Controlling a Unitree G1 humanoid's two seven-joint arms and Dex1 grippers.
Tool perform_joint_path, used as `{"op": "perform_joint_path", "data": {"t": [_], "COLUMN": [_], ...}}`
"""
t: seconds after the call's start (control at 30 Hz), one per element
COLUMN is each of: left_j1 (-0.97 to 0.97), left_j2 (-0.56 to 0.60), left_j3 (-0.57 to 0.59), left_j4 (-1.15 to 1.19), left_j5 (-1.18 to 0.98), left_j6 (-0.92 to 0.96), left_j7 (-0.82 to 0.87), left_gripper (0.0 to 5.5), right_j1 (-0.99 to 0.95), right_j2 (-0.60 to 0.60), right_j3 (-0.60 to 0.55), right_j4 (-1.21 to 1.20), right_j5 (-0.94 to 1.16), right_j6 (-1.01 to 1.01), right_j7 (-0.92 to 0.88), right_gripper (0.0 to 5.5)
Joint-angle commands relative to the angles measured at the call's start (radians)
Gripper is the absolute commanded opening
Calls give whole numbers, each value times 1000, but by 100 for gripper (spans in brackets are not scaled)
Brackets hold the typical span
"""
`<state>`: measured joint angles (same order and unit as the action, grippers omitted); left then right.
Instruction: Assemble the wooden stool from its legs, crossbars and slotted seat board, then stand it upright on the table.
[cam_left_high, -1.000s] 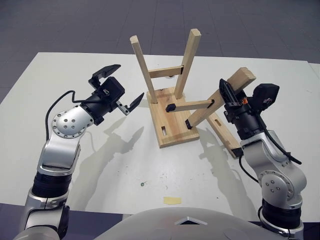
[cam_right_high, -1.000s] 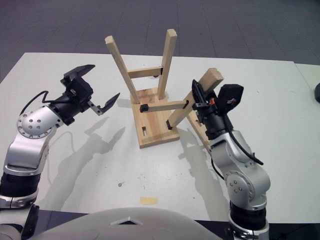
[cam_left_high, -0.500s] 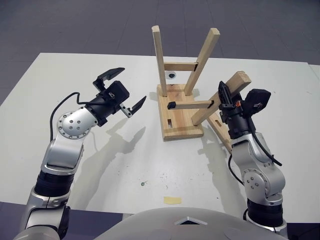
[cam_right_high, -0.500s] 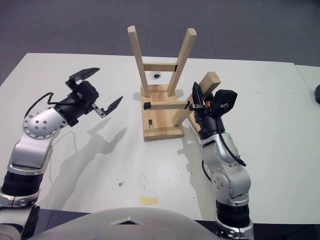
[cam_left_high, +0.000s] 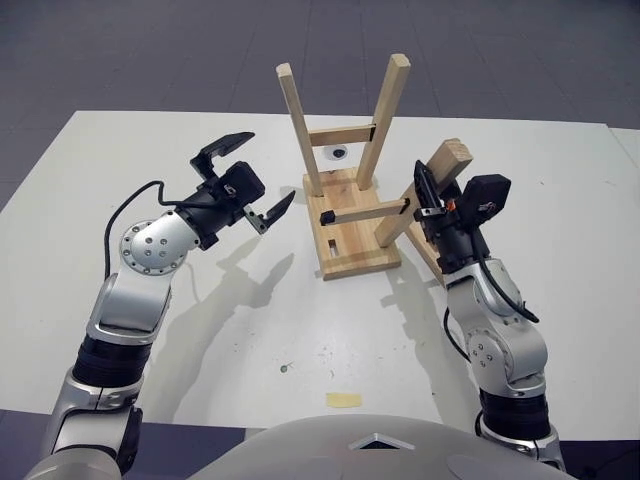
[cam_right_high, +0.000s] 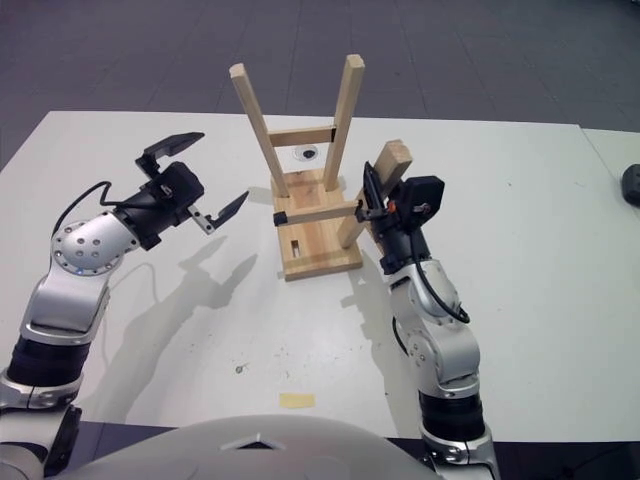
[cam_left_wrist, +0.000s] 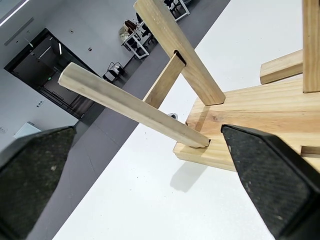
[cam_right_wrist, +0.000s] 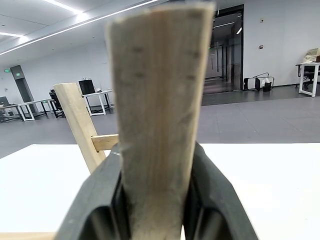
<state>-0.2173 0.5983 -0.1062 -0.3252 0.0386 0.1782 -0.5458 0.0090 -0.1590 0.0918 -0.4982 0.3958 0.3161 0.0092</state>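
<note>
The slotted seat board (cam_left_high: 352, 258) lies flat on the white tabletop (cam_left_high: 250, 340). Two legs (cam_left_high: 298, 130) stand up from its far end, joined by a crossbar (cam_left_high: 343, 135). The right hand (cam_left_high: 427, 192) pinches a third, leaning leg (cam_left_high: 452, 157) at the board's right edge. The left hand (cam_left_high: 266, 168) hovers with fingers spread, left of the board.

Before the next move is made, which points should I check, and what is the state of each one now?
1. Right gripper shut on the tilted leg: ok.
2. Left gripper open, apart from all wood: ok.
3. Seat board lies on the table: ok.
4. Two far legs stand in the board, joined by a crossbar: ok.
5. Lower end of the tilted leg seated in its slot: cannot tell.
6. Free end of the side crossbar joined to a far leg: cannot tell.
</note>
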Motion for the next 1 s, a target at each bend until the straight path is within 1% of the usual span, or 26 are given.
{"op": "perform_joint_path", "data": {"t": [0.03,0.07,0.2,0.33,0.43,0.63,0.7,0.73,0.77,0.8,0.83,0.9,0.97,1.0], "left_j1": [-8,-11,-18,-21,-25,-27,-27,-28,-27,-25,-21,-16,-17,-17], "left_j2": [-2,-2,-3,-3,-6,-13,-14,-15,-17,-18,-20,-25,-27,-27], "left_j3": [-2,-1,1,2,1,-4,-5,-6,-7,-8,-8,-11,-7,0], "left_j4": [15,19,25,35,41,43,42,43,43,40,38,36,38,38], "left_j5": [4,3,1,2,4,10,12,13,14,16,18,25,27,24], "left_j6": [-5,-7,-10,-16,-18,-22,-23,-23,-24,-22,-21,-21,-17,-12], "left_j7": [-16,-18,-23,-25,-23,-20,-21,-22,-21,-20,-19,-17,-15,-14], "left_gripper": [540,540,540,540,540,540,540,540,540,540,540,540,540,540], "right_j1": [13,2,-67,-196,-334,-683,-773,-797,-797,-751,-680,-499,-339,-304], "right_j2": [6,5,8,10,9,-68,-70,-63,-48,-24,3,37,36,46], "right_j3": [13,7,-33,-86,-151,-307,-339,-350,-353,-344,-332,-296,-240,-231], "right_j4": [39,27,-32,-114,-156,-137,-126,-121,-111,-91,-59,32,99,97], "right_j5": [7,4,12,40,98,205,250,270,288,299,306,287,235,245], "right_j6": [68,64,97,175,247,364,395,406,419,434,452,493,493,493], "right_j7": [34,36,28,-11,-52,-109,-137,-151,-162,-167,-166,-164,-138,-124], "right_gripper": [138,145,204,271,310,402,428,451,466,483,495,537,537,537]}}
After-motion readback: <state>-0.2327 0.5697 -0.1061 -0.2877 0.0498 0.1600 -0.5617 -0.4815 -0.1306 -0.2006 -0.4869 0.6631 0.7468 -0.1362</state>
